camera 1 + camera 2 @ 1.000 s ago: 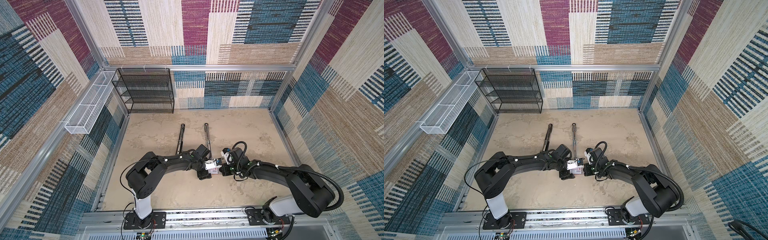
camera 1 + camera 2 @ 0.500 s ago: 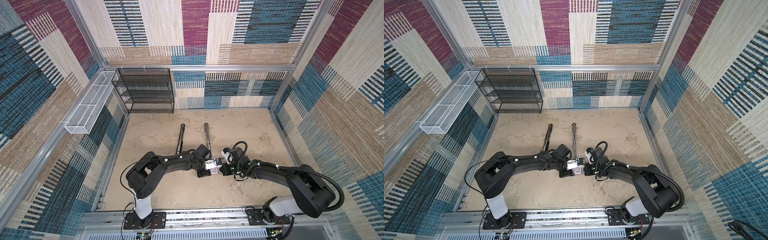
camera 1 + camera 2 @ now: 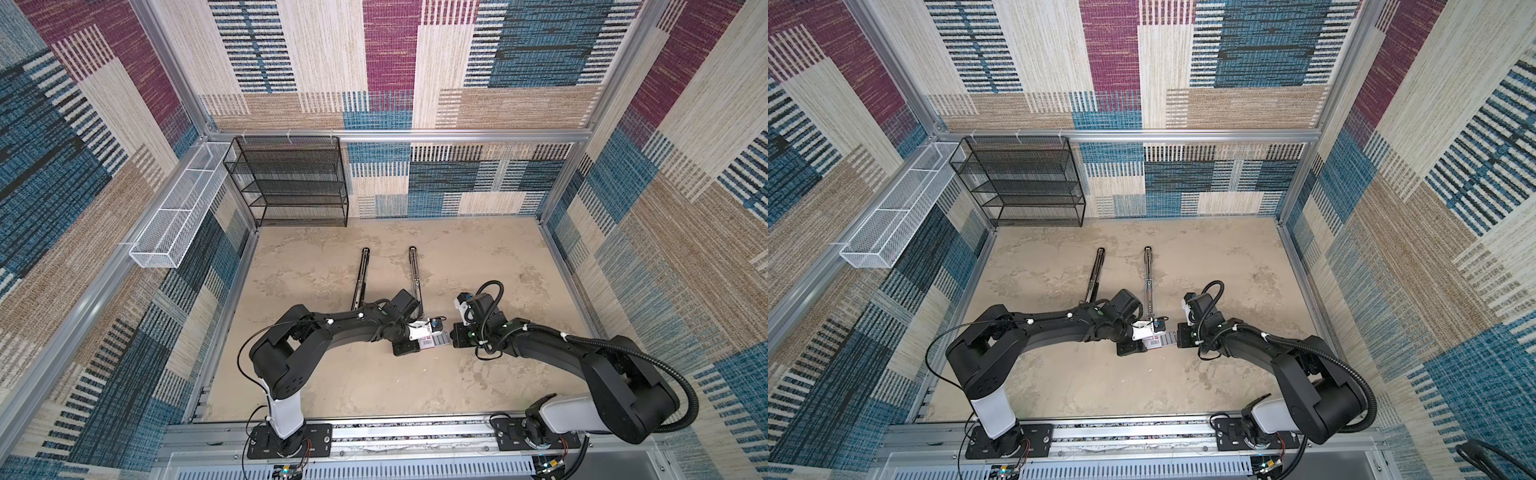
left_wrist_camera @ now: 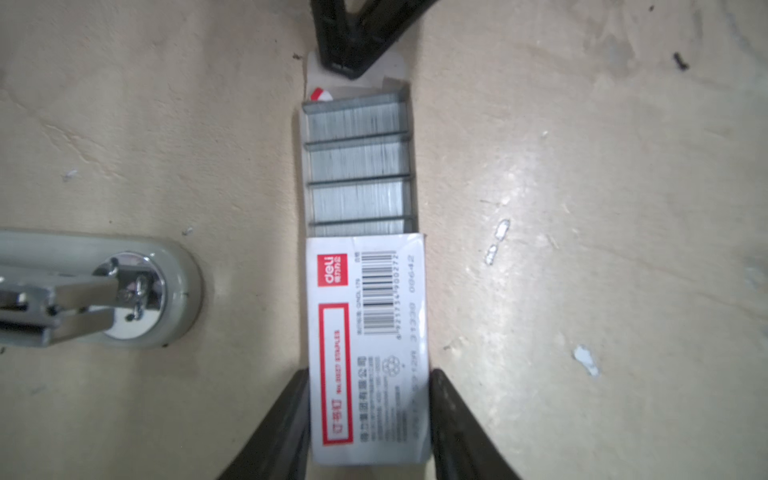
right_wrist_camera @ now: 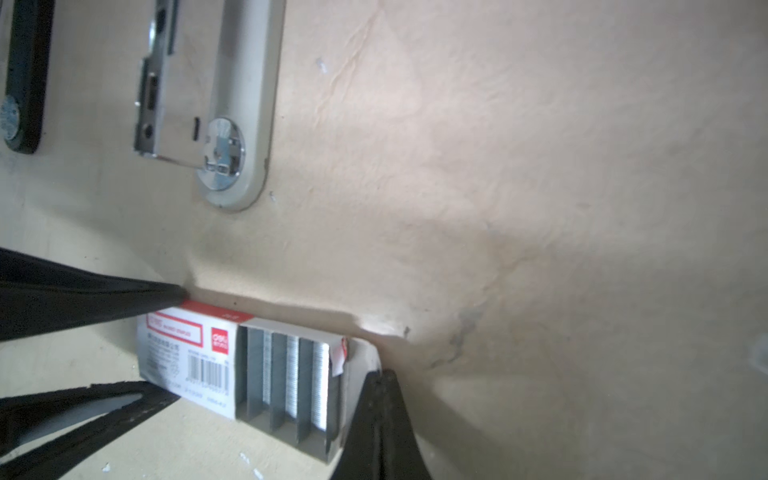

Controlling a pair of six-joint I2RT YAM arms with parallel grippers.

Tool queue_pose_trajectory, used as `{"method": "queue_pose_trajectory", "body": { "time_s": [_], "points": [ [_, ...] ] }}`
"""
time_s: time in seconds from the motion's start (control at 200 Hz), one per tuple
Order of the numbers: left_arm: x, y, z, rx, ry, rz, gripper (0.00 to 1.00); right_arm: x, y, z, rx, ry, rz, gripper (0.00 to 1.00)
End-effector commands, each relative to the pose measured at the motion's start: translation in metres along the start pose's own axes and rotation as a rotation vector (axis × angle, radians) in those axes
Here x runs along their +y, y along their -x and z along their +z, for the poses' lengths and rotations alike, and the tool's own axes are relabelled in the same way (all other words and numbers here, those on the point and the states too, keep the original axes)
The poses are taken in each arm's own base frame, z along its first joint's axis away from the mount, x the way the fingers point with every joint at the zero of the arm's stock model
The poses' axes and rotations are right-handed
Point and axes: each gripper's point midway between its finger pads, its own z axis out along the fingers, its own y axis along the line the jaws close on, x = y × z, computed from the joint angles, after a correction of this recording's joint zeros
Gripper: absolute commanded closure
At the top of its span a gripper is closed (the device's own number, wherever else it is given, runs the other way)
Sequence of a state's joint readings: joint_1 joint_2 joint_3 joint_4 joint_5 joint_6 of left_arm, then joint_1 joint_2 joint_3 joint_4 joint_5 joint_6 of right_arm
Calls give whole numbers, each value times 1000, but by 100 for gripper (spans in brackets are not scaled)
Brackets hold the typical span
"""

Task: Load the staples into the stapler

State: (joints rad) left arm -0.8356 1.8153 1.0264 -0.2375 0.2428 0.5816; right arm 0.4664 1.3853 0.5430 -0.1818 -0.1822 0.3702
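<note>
The staples (image 4: 357,166) are lying in grey rows, each strip crosswise, in the tray (image 4: 409,124). The tray is sticking half out of its white red-labelled sleeve (image 4: 370,353), just beside the rounded end of the stapler (image 4: 124,291) and not touching it. Tray and sleeve are lying across the stapler's length. The left gripper (image 4: 370,376) is clamping the sleeve's sides. The right gripper (image 4: 353,58), fingers pressed together, is seemingly pinching the tray's end flap. The bared rows are sitting nearer the right gripper, so lifting a strip is probably falling to it.
</note>
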Motion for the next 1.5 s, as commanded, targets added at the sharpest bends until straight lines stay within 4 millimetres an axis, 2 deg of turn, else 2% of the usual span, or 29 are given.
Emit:
{"method": "queue_pose_trajectory", "body": {
  "time_s": [0.0, 0.11, 0.285, 0.526, 0.726, 0.931, 1.027, 1.112, 1.247, 1.497],
  "points": [
    [-5, -12, -2, 55, -19, -6, 52, -18, 1, -3, -8, -83, 42, 100],
    [-4, -9, -4, 52, -12, -13, 50, -15, 3, -4, -15, -67, 31, 100],
    [-2, -5, -12, 70, -13, -54, 38, 5, 9, -7, -29, 40, -11, 100],
    [2, -4, -35, 58, 47, -107, 36, 22, 7, -2, -12, 127, -42, 100],
    [7, -5, -63, 15, 140, -184, 35, 46, 7, 7, 4, 181, -89, 100],
    [7, -17, -83, 29, 190, -217, 32, 81, 8, 24, 32, 253, -121, 100],
    [6, -22, -82, 50, 185, -217, 32, 97, 9, 31, 48, 289, -130, 100],
    [2, -29, -77, 80, 166, -223, 32, 103, 10, 37, 58, 296, -126, 100],
    [0, -42, -65, 147, 149, -219, 32, 105, 13, 36, 50, 297, -129, 100],
    [5, -52, -49, 204, 154, -210, 32, 103, 6, 34, 59, 305, -148, 100]
  ]
}}
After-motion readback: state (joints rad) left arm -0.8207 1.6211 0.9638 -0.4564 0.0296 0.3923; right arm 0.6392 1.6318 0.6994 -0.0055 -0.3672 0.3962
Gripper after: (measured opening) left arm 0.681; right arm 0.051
